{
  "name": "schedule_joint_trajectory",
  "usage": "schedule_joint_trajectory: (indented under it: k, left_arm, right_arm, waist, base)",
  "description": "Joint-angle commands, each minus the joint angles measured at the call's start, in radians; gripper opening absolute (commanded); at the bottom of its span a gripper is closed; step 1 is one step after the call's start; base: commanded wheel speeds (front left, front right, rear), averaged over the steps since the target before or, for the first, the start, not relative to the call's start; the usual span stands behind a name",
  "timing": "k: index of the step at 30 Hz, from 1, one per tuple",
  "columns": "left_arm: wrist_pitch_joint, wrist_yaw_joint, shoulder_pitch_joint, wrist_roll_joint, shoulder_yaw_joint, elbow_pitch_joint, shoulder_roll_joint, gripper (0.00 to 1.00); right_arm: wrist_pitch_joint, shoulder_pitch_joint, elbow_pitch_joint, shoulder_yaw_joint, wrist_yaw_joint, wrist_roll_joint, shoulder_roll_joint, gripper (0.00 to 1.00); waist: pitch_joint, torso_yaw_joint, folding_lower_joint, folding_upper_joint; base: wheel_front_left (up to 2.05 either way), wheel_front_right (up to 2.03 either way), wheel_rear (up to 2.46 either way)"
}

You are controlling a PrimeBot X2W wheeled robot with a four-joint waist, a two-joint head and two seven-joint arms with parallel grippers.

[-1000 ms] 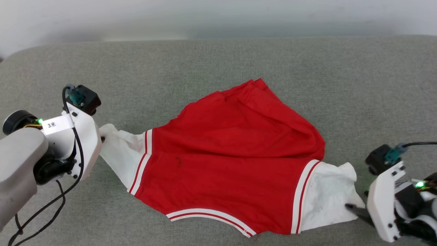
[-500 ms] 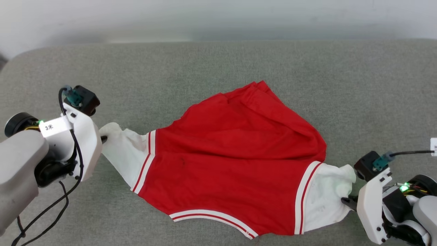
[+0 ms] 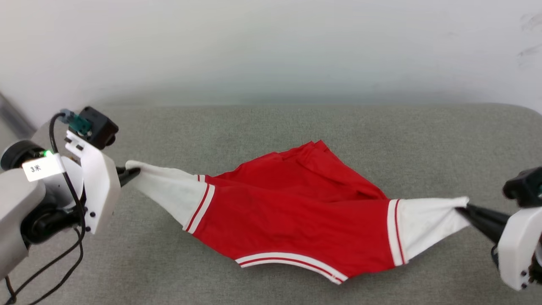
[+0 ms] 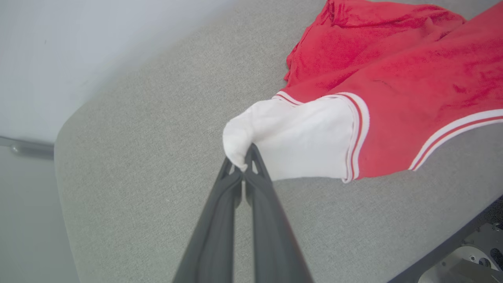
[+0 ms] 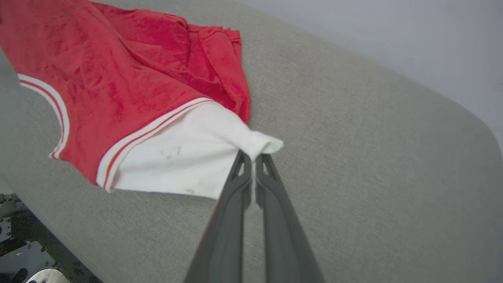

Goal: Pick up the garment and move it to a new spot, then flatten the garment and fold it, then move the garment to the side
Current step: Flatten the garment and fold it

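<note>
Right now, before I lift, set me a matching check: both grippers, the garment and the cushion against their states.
Things:
1. left gripper
2. right gripper
3. garment
4. cushion

States:
A. grey, under the garment
B. shut on right sleeve
C. red, stretched between the two grippers
D. shut on left sleeve

Pairs: 1-D, 2-B, 3-C, 4-A

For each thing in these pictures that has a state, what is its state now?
Garment: plain red side up, stretched sideways by both sleeves, far part wrinkled.
Left end effector: shut on the tip of the left sleeve.
Right end effector: shut on the tip of the right sleeve.
</note>
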Motion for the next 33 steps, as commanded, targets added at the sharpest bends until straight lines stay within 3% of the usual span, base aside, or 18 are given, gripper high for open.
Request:
schedule_joint_trajectory:
  k: [1,6,15,24,33]
  left_arm:
    - [-0.001,0.011,-0.022,0.003,0.012,-0.032,0.012,0.00]
    - [-0.011,0.032,-0.077,0.007,0.056,-0.125,0.023,0.00]
    - [-0.033,0.030,-0.239,0.028,0.133,-0.122,-0.077,0.00]
    - [-0.112,0.025,-0.493,0.153,0.210,0.069,-0.201,0.00]
    - [-0.222,0.020,-0.753,0.243,0.284,0.278,-0.287,0.00]
  right_arm:
    - [-0.009,0.010,-0.022,-0.035,-0.001,0.002,-0.010,0.00]
    - [-0.030,-0.024,-0.094,-0.180,-0.001,-0.014,-0.030,0.00]
    - [0.004,-0.227,-0.109,-0.307,-0.001,-0.077,-0.012,0.00]
    - [0.036,-0.663,0.025,-0.276,-0.001,-0.219,0.079,0.00]
    - [-0.047,-1.095,0.271,-0.205,-0.001,-0.373,0.222,0.00]
  waist:
    - [-0.021,-0.002,0.0000,0.0000]
    - [-0.032,0.000,0.0000,0.0000]
    - [0.020,0.001,0.0000,0.0000]
    - [0.218,-0.020,0.0000,0.0000]
    - [0.373,-0.037,0.0000,0.0000]
  base:
    - [0.00,0.00,0.00]
    - [0.00,0.00,0.00]
    - [0.00,0.00,0.00]
    - [0.00,0.00,0.00]
    - [0.00,0.00,0.00]
